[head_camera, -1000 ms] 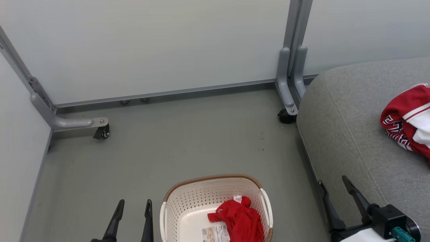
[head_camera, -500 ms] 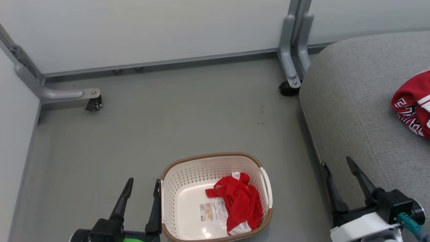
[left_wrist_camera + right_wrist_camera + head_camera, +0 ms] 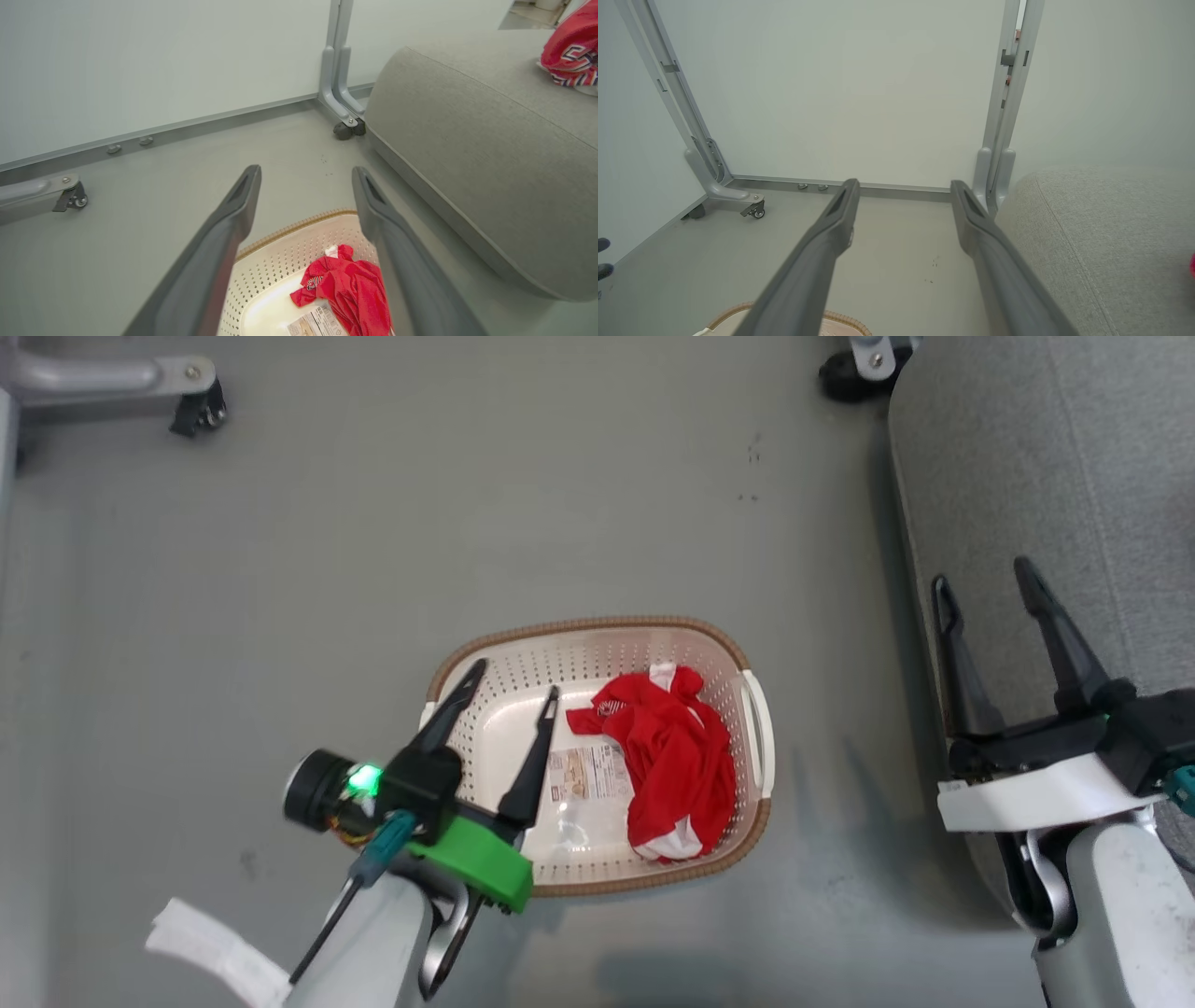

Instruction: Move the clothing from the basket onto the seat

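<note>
A crumpled red fabric shirt (image 3: 677,756) is shown against the right wall of the cream-white perforated plastic basket (image 3: 597,623) with brown woven-look rim, set on the grey floor (image 3: 373,569) near the grey upholstered seat (image 3: 1074,457), on which a red white-trimmed jersey (image 3: 567,51) is seen. The left claw (image 3: 517,678) is held with jaws apart over the basket's left half; the right claw (image 3: 980,574), likewise spread, is held at the seat's left edge. Bare plastic may be struck if the descent is not shifted rightward, and a thin pinched fold may slip.

The paper label (image 3: 586,773) in the basket (image 3: 597,623) and the lettering on the jersey (image 3: 567,46) are too small to read.
</note>
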Robot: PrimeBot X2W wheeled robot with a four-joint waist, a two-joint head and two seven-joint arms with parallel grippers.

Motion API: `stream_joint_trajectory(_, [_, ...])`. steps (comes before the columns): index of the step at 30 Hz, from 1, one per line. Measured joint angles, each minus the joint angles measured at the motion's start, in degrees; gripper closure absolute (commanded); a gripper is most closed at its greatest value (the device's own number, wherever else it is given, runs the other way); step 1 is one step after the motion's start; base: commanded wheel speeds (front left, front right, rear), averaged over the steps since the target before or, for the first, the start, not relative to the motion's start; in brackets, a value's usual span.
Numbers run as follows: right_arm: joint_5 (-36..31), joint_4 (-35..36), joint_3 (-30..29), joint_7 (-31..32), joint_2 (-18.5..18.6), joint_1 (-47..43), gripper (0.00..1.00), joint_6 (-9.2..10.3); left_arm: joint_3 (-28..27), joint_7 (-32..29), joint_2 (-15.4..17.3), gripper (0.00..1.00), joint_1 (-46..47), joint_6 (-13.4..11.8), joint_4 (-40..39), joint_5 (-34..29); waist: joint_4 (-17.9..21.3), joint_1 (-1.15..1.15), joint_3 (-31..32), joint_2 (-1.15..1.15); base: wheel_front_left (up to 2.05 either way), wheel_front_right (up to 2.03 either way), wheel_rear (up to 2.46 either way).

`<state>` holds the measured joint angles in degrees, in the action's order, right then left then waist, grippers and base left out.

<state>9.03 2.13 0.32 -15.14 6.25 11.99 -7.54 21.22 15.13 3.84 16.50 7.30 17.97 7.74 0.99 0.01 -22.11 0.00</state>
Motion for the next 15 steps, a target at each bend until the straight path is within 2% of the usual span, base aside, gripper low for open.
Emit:
stream_joint_trajectory(8, [-0.5,1.8,-1.0,0.0,1.5,7.8,0.00,0.00,15.1,0.0,2.0,0.00,18.2,0.1,14.3,7.9,0.1,0.01,-10.5,0.00,0.00,0.00,0.00])
stream_joint_trajectory(15, [-0.5,4.3,-3.1,0.0,2.0,12.0,0.00,0.00,26.9,0.0,1.7,0.00,31.2,0.1,25.2,16.9,1.1,0.01,-19.0,0.00,0.00,0.00,0.00])
